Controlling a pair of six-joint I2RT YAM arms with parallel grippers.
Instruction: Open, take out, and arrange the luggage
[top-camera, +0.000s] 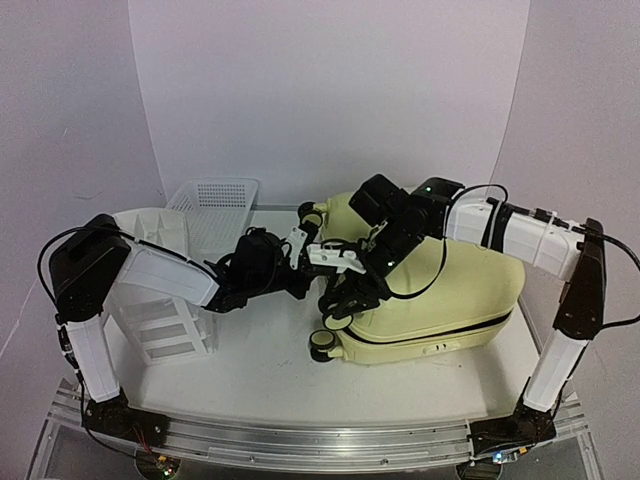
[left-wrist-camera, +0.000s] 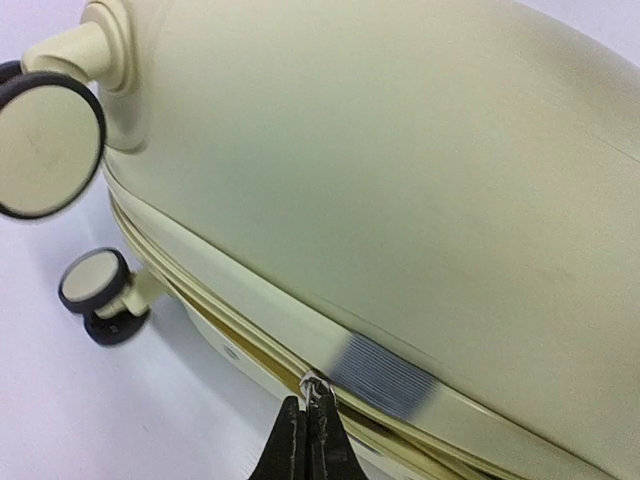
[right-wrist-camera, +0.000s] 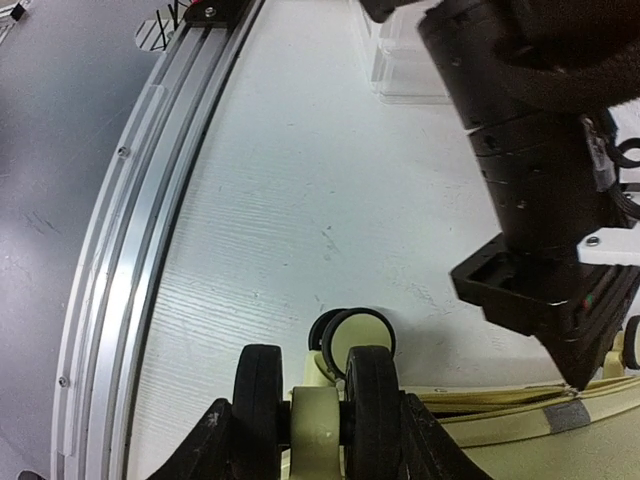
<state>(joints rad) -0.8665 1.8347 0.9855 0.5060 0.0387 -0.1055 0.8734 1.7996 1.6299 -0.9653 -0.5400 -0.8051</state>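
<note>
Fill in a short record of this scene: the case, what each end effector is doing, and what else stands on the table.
Luggage: large pale-yellow hard-shell suitcase, lying flat on the white table, lid not raised
Left end effector: shut on the small metal zipper pull at the seam
Right end effector: closed around a black twin caster wheel at the suitcase's left end
Other items: white mesh basket and white plastic drawer unit, left of the suitcase

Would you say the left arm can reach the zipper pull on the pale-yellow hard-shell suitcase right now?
Likely yes: the left tool appears shut on the small metal zipper pull at the pale-yellow suitcase seam, nothing between.
</note>
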